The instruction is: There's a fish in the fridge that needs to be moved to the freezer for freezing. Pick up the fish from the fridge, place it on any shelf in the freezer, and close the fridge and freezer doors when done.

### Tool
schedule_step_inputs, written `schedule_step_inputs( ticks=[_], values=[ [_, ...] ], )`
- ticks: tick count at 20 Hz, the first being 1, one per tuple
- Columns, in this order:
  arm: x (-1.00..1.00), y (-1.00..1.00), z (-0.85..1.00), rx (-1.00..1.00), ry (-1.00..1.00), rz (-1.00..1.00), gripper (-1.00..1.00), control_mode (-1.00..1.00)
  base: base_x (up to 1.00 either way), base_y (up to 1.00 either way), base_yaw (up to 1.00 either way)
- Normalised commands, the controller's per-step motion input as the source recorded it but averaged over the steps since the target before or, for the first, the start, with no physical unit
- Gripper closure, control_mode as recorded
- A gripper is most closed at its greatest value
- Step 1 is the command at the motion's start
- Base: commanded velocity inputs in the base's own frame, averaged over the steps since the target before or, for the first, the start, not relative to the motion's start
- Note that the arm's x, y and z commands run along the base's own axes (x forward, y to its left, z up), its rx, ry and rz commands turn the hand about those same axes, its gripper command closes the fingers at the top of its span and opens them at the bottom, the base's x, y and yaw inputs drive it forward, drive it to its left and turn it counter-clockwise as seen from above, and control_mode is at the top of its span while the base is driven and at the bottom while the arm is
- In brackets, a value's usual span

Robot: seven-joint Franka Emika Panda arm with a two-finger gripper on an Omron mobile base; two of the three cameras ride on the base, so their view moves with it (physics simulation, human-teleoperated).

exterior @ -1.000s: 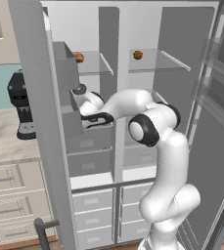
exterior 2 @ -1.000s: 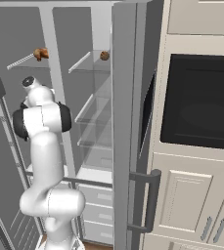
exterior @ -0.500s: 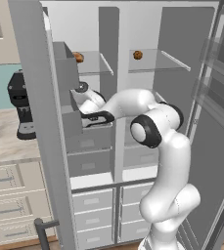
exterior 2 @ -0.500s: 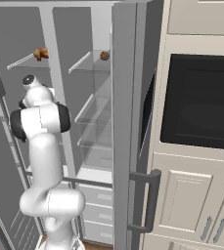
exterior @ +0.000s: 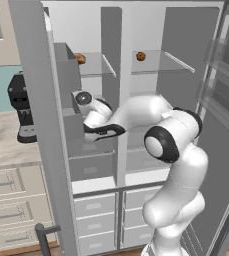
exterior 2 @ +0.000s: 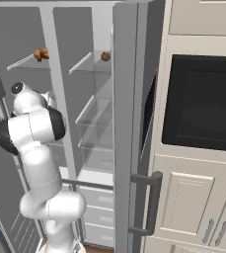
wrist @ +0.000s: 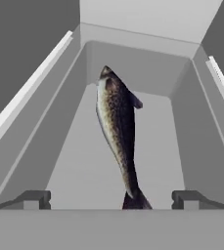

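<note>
My gripper (wrist: 111, 199) stands wide open over the fish (wrist: 117, 132), holding nothing.

Through my hand camera the speckled brown fish lies lengthwise on the pale floor of a grey-walled bin or shelf, its tail cut off at the bottom edge between my two fingertips (wrist: 33, 199), nearer the right one, neither of which touches it. From the left base camera my arm reaches into the freezer (exterior: 93, 125), the narrower left compartment, and my hand is mostly hidden behind the open freezer door (exterior: 43, 125), so the fish cannot be made out there. The fridge (exterior: 158, 80) beside it stands open; a round brown food item (exterior: 141, 56) sits on its top shelf. From the right base camera the fridge door (exterior 2: 131, 123) blocks much of the inside.
</note>
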Motion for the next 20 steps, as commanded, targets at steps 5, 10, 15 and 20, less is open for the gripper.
schedule_step_inputs(
  ticks=[5,10,15,20],
  values=[
    [-0.77,-0.03,0.14,0.09,0.00,0.00,-1.00,-1.00,0.00,0.00,0.00],
    [-0.53,-0.23,0.24,0.13,0.00,0.00,-1.00,-1.00,0.00,0.00,0.00],
    [-0.61,-0.36,0.37,0.15,0.00,0.00,-1.00,-1.00,0.00,0.00,0.00],
    [-0.88,-0.42,0.50,0.09,0.08,0.00,-1.00,-1.00,0.00,0.00,0.00]
  ],
)
